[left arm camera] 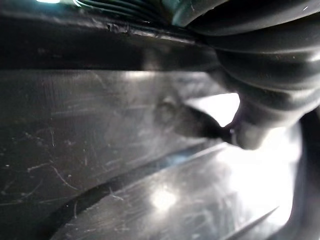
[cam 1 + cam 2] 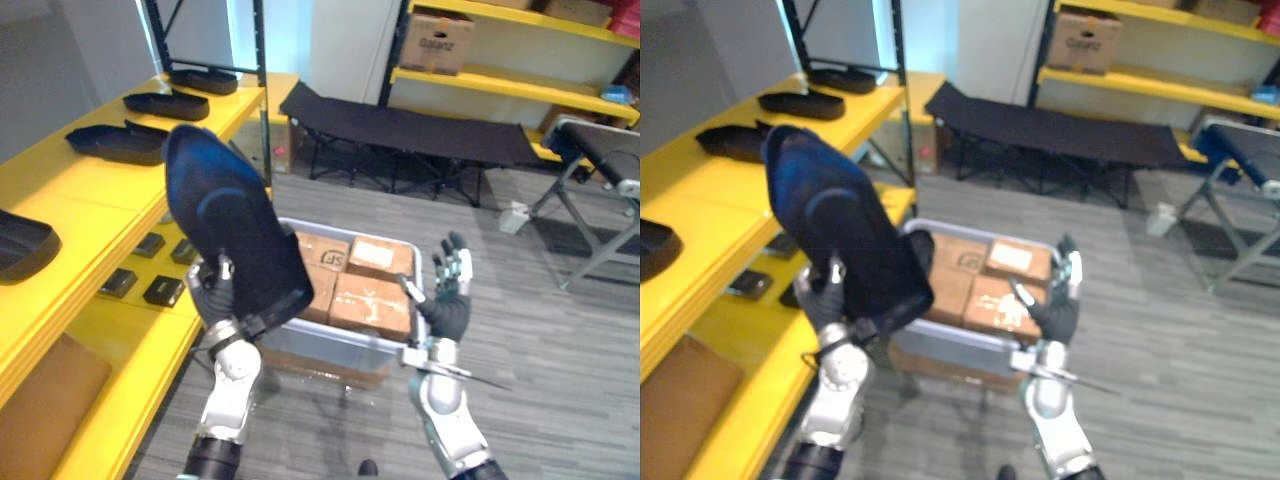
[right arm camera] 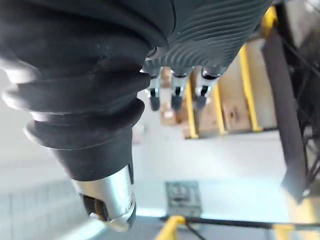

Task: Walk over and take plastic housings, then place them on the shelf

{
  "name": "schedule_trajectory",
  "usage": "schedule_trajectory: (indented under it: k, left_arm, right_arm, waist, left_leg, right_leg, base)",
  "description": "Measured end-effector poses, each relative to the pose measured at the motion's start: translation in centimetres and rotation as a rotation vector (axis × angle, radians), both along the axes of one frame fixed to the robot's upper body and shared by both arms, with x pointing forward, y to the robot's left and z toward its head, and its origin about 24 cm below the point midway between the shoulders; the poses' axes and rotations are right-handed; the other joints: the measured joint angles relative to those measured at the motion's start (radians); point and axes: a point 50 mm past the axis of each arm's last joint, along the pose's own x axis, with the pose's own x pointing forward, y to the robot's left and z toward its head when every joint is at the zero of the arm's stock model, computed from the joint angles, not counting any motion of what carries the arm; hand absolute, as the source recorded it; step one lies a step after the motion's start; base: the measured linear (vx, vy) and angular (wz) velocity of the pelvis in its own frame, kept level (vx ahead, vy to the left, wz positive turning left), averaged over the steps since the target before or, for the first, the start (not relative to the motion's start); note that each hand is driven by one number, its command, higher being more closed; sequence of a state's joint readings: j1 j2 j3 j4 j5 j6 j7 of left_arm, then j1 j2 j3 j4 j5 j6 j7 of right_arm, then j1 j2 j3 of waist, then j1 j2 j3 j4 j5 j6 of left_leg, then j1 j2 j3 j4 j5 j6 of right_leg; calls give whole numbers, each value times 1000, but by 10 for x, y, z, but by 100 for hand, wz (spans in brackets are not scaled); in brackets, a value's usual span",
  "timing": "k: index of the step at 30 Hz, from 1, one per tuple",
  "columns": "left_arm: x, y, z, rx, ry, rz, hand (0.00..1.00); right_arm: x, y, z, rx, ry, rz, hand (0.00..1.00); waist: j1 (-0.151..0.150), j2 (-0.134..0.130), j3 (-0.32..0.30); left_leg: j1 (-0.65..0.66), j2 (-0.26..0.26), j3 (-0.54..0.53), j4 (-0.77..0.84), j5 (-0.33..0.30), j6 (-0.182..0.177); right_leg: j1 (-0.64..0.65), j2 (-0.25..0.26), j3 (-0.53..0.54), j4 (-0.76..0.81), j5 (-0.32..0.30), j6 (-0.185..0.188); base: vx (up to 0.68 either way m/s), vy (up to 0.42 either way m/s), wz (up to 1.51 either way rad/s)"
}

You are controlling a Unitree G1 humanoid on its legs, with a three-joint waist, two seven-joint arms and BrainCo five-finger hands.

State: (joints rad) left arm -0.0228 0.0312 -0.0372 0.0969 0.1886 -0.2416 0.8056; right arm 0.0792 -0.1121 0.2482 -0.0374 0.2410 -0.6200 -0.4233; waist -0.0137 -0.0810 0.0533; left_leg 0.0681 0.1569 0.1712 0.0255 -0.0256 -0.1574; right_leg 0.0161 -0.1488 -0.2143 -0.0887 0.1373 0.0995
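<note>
Left robot hand grips one housing; four shelved.

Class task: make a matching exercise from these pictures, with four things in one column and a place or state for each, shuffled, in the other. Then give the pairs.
1 raised housing
2 boxes
3 right hand
4 cot

A in the grey bin
B open, empty
C on the floor behind the bin
D in the left hand

Pairs: 1-D, 2-A, 3-B, 4-C
</note>
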Motion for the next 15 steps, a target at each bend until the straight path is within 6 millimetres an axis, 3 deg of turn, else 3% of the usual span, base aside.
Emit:
schedule_trajectory:
  k: [5, 8, 9, 11, 15]
  left_arm:
    - [-15, 20, 7, 43, -53, 109, 100]
    - [-30, 30, 17, -21, -143, 118, 100]
    - [-37, 33, 20, -46, -170, 127, 100]
    - [-47, 36, 22, -66, -188, 149, 100]
    - [-65, 47, 24, -59, -193, 223, 100]
  right_arm:
    - [-12, -43, -13, 112, 57, -114, 0]
    - [-23, -60, -47, 90, 301, -183, 0]
    - [-28, -63, -63, 87, 411, -189, 0]
    - [-34, -61, -76, 87, 494, -164, 0]
    - [-26, -35, -76, 37, 492, 12, 0]
  waist:
    - [-5, 30, -19]
    - [-7, 45, -28]
    - [-6, 49, -29]
    - [-4, 56, -26]
    - [13, 66, -21]
  left_leg:
    - [1, 0, 7, -7, -5, -1]
    - [1, 0, 10, -16, -5, -1]
    - [1, 0, 11, -17, -5, -1]
    - [0, 0, 8, -18, -6, -1]
    - [-16, -4, -52, -11, -8, 2]
  right_leg:
    - [-5, 0, 2, 0, -3, 0]
    - [-10, 1, 2, 0, -5, 2]
    - [-12, 1, 2, 0, -6, 3]
    - [-11, 0, -1, -1, -10, 3]
    - [21, -9, -79, -1, -29, 6]
  base:
    - [10, 9, -4]
    - [23, 10, -1]
    - [0, 0, 0]
    - [6, 3, 3]
    - [9, 4, 37]
